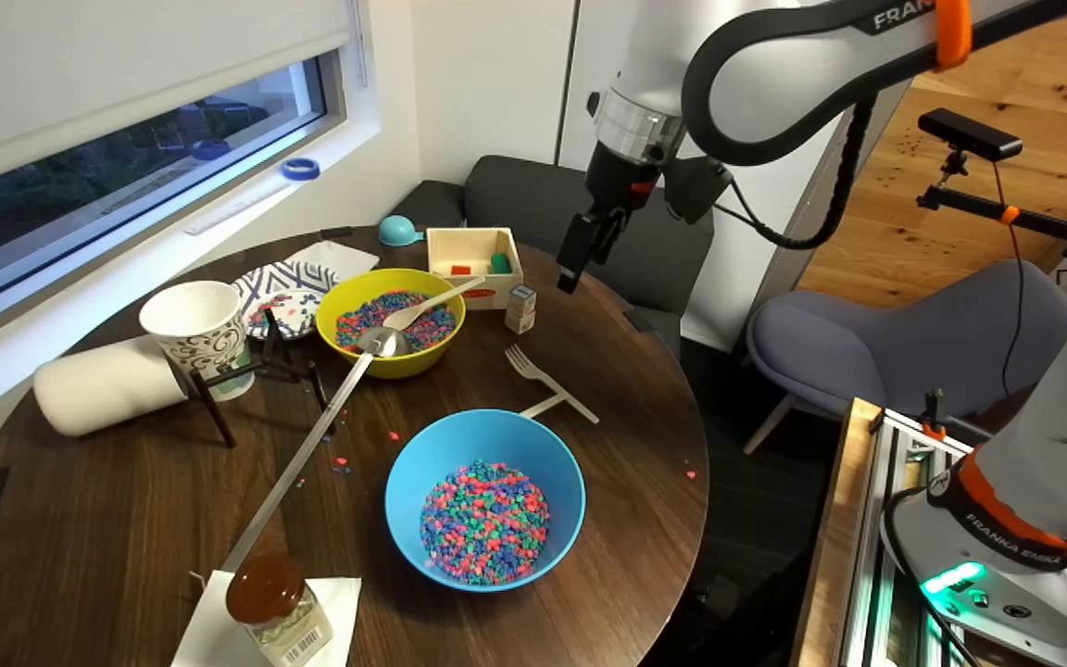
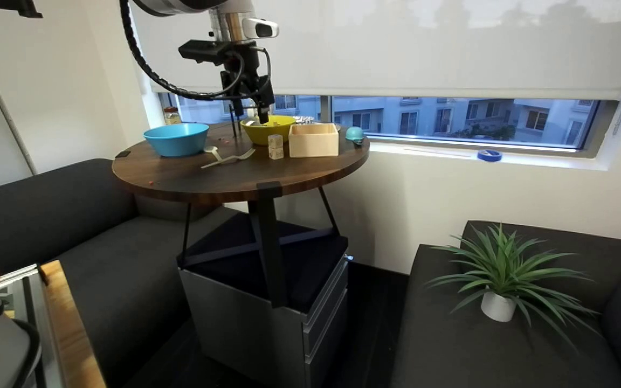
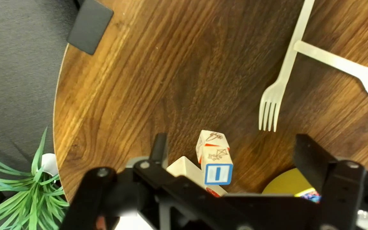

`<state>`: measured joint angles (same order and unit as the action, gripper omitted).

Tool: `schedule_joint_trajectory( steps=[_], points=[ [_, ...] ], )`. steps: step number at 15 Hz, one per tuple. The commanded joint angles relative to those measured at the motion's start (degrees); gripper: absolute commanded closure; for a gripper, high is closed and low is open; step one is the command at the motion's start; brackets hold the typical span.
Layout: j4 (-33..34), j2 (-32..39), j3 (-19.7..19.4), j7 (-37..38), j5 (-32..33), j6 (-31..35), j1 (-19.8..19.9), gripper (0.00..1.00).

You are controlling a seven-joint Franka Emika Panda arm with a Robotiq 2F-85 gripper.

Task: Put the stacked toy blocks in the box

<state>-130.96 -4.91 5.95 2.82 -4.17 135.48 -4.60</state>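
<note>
Wrist view: the gripper (image 3: 231,139) has its 2 fingers spread wide, with nothing held between them. In both exterior views it hangs in the air, apart from the box (image 2: 314,144). The stacked toy blocks (image 3: 217,163), 2 pale cubes with printed drawings, stand upright on the desk (image 1: 635,500) just outside the box; I cannot tell whether they touch its wall. The upper block shows a blue-framed face.

Inside the box, an exterior view shows a red piece (image 1: 460,270) and a green piece (image 1: 500,263). Just beside the box is the yellow bowl (image 1: 399,368), holding small coloured bits (image 1: 433,324); a pale spoon (image 1: 441,300) rests in it, handle toward the box, and a metal ladle (image 1: 300,460) has its handle running away from the box. A turquoise scoop (image 2: 354,133) sits near the box, on the side away from the blocks. A fork (image 3: 276,92) lies near the box, tines toward it, and a white spoon (image 3: 337,62) meets the fork's handle. Well apart from the box are the blue bowl (image 1: 496,434), also holding small coloured bits, a paper cup (image 1: 195,313), a white roll (image 1: 112,387) on its side and a jar (image 1: 279,607) with a reddish-brown lid.
</note>
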Motion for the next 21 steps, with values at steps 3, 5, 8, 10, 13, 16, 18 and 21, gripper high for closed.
schedule_joint_trajectory(
  steps=[3, 5, 8, 10, 13, 16, 18, 21],
  points=[
    [2.5, 6.4, 0.2, 1.9, -2.5, 5.5, -0.8, 0.00],
    [3.3, 8.5, 0.1, 3.3, -1.7, 7.6, -0.9, 0.00],
    [5.2, 11.9, 0.2, 4.4, -1.9, 8.4, -1.2, 0.00],
    [6.7, 14.0, 0.2, 5.5, -1.6, 8.5, -1.5, 0.00],
    [8.4, 16.3, -0.1, 7.6, -0.4, 8.5, -2.1, 0.06],
    [9.3, 17.9, -0.7, 10.4, 1.8, 8.8, -2.8, 0.10],
    [9.7, 18.4, -1.1, 11.7, 3.0, 9.0, -3.1, 0.24],
    [10.0, 18.6, -1.7, 13.4, 5.4, 9.1, -3.4, 0.42]
  ],
)
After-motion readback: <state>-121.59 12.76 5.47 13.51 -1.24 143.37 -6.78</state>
